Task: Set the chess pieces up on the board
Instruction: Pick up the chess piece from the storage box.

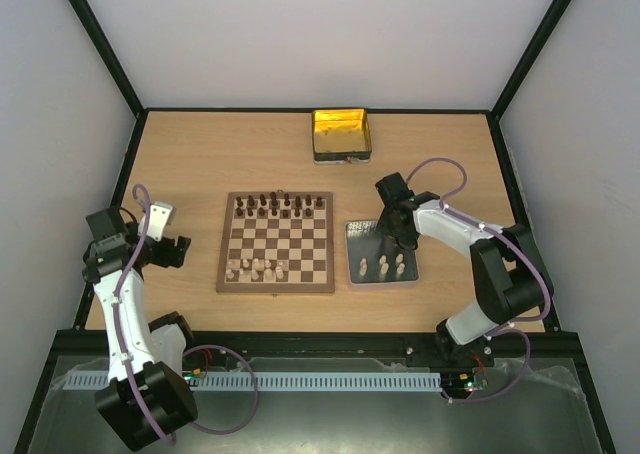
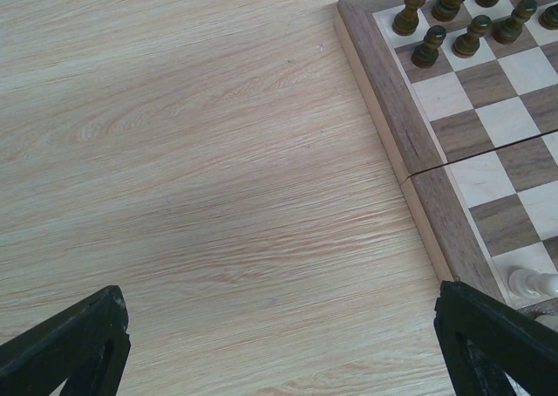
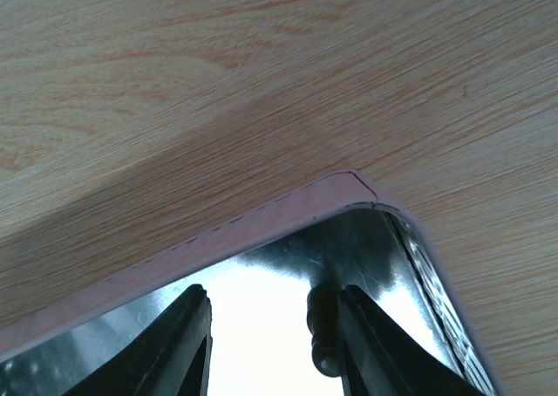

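Note:
The board [image 1: 275, 242] lies mid-table, with dark pieces [image 1: 278, 205] along its far rows and a few cream pieces [image 1: 256, 268] on its near row. The grey tray [image 1: 352, 274] to its right holds several cream pieces [image 1: 382, 266]. My right gripper [image 1: 396, 236] is low over the tray's far end. In the right wrist view it [image 3: 270, 352] is part open, with a dark piece [image 3: 323, 326] lying against its right finger [image 3: 370, 344]. My left gripper [image 1: 176, 250] is open and empty over bare table left of the board [image 2: 410, 143]; in the left wrist view it [image 2: 279, 352] holds nothing.
A yellow-gold tin [image 1: 342, 134] stands at the back, beyond the board. The tray's far corner and rim [image 3: 261, 217] show in the right wrist view. Dark pieces [image 2: 453, 12] and one cream piece [image 2: 534, 283] stand near the board's left edge.

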Motion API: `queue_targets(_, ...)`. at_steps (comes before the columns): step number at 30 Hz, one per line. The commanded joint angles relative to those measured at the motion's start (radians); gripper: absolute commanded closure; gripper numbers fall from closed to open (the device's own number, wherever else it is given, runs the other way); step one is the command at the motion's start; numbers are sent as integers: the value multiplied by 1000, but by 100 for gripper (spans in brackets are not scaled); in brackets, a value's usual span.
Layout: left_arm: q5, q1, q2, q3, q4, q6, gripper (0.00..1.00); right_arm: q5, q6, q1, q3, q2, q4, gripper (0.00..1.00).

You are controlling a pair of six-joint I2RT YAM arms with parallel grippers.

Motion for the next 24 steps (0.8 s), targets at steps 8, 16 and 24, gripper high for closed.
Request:
queue_targets(8,0,8,-5,-13,3,-4,5,30,12,-8,-40,-37,2,62)
queue_targets(16,-3,9,-7,-13,5,-4,5,13,13,-9,-85,-68,6,63)
queue_targets(24,-5,8,-6,-14,6,-8,5,5,12,-9,-102,-76,21,76)
